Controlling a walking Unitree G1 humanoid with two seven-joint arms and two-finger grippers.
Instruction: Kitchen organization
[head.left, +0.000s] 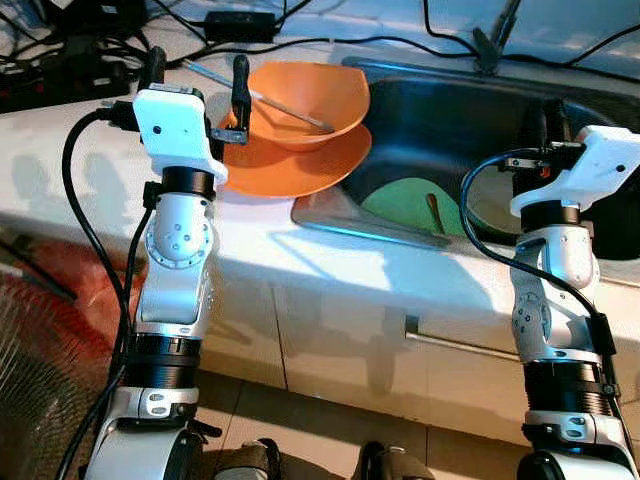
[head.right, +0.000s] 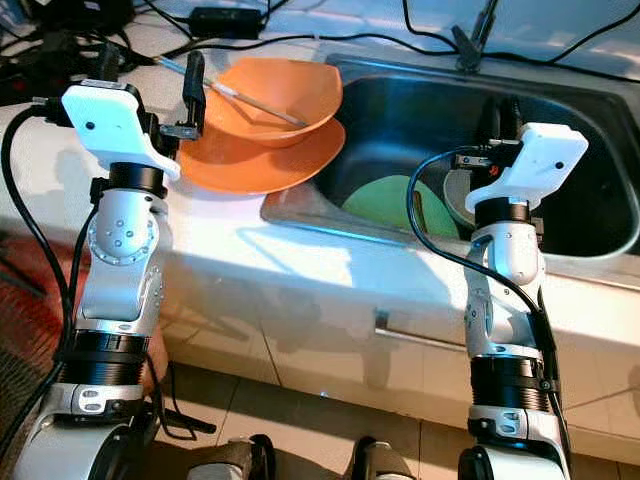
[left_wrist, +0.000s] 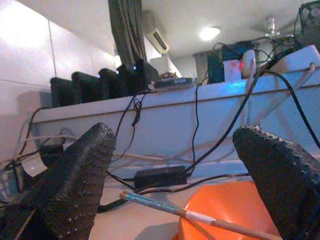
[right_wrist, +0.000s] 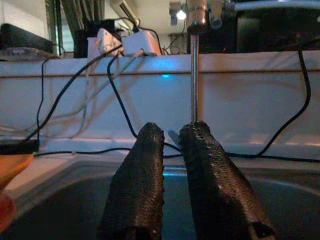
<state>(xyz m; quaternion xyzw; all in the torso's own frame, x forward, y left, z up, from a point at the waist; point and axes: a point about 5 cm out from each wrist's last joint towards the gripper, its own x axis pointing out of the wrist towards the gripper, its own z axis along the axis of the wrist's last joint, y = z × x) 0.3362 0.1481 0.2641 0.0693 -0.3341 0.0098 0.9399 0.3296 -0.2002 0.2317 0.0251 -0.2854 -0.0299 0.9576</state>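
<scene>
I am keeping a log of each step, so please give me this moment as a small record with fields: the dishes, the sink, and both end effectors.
counter dishes: orange bowl stacked on orange plate, beside the sink
utensil: chopstick lying across the bowl
sink: holds green plate with a brown utensil on it
left end effector: open, at the bowl's left rim
right end effector: fingers close together, holding nothing, over the sink
background: power adapter and cables behind the dishes
</scene>
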